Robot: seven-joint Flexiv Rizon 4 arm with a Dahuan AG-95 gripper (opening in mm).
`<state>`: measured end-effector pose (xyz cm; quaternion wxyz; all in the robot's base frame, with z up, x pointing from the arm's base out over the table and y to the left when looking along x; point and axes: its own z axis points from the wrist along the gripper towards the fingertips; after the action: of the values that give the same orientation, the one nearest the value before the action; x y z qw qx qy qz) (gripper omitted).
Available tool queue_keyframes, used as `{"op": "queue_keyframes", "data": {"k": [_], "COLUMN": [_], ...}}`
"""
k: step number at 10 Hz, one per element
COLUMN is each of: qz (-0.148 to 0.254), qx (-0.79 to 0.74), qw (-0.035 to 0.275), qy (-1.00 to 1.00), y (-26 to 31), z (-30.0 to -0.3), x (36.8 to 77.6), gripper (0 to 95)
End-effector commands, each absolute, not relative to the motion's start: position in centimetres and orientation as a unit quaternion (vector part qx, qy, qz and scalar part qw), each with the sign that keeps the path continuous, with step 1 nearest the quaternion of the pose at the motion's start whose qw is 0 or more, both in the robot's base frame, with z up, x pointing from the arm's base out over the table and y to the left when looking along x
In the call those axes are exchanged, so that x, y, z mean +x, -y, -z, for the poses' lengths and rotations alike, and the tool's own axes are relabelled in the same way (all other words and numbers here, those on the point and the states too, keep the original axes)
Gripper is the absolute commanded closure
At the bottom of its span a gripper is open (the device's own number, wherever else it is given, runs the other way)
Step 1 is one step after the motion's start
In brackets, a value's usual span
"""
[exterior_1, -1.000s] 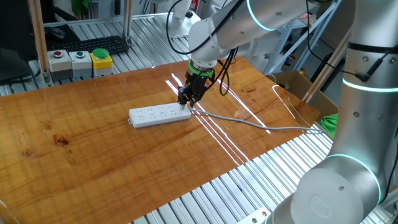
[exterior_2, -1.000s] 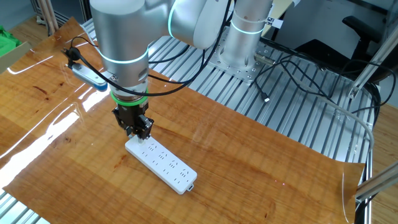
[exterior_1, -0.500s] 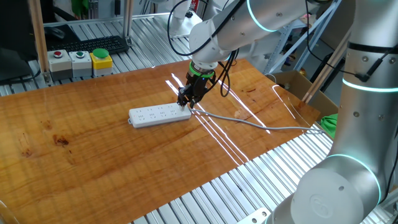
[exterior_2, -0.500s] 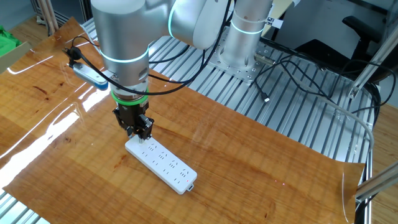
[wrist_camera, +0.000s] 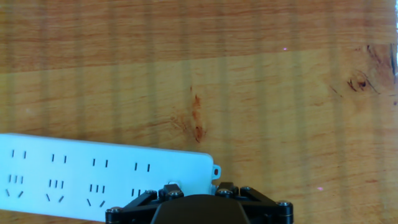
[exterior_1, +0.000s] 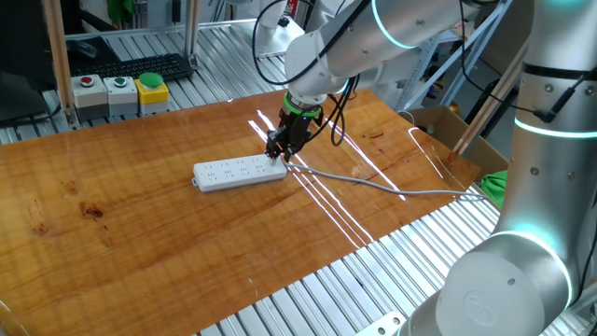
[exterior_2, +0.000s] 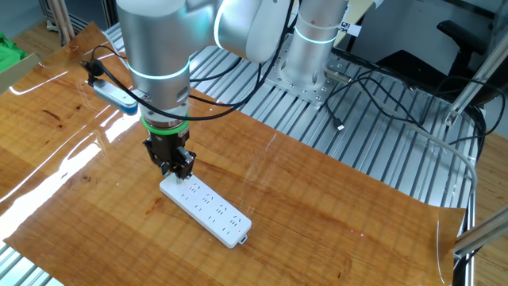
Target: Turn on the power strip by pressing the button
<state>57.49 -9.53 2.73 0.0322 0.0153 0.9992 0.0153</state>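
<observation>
At frame centre, gripper (exterior_1: 278,152) poised over the cable end of the power strip (exterior_1: 240,174) on the table (exterior_1: 140,243); finger opening indiscernible; button hidden, press seemingly unfinished.

Button hidden in all views, under gripper (exterior_1: 279,149) at power strip (exterior_1: 240,174) cable end. Hand view: strip cut off at 9 o'clock edge; jaws at bottom edge.

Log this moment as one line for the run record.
stage: pressing | end effector: at cable end of power strip, over the button, contact not visible | strip: flat on table | finger state: not visible
</observation>
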Motion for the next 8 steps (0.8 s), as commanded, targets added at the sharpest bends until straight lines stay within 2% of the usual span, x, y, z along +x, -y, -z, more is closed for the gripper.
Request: {"op": "queue_keyframes", "data": {"k": [1, 8], "qz": [0.001, -0.009], "qx": [0.015, 0.021], "qw": [0.032, 0.031], "qy": [-0.999, -0.999], "y": [9.64, 10.12], "z": [-2.84, -2.58], "x": [57.57, 57.21], "gripper": [38.0, 38.0]}}
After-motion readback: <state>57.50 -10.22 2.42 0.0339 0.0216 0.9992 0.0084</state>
